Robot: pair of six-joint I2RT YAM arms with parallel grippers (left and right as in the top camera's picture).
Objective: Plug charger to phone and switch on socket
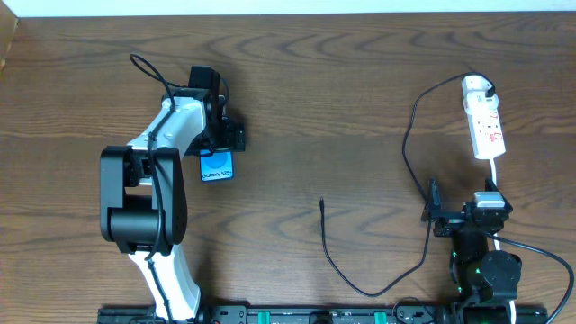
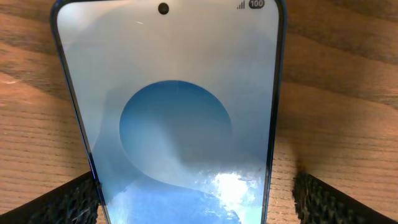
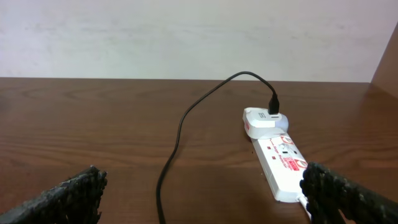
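Note:
The phone (image 1: pixel 217 168) lies flat on the table, its blue screen up; it fills the left wrist view (image 2: pixel 174 112). My left gripper (image 1: pixel 220 147) is open and straddles the phone's middle, with a gap of wood showing beside the right finger. The socket (image 1: pixel 487 126) is a white power strip at the far right, also in the right wrist view (image 3: pixel 283 163). The charger's white adapter (image 1: pixel 477 87) sits in its far end. The black cable (image 1: pixel 407 153) loops down to the free plug tip (image 1: pixel 322 203) at mid-table. My right gripper (image 1: pixel 463 211) is open and empty, just short of the strip (image 3: pixel 205 199).
The strip's thick white cord (image 1: pixel 496 173) runs back toward my right arm. The cable's slack curves near the front edge (image 1: pixel 373 292), left of my right arm. The left arm's base (image 1: pixel 220 314) stands at the front left.

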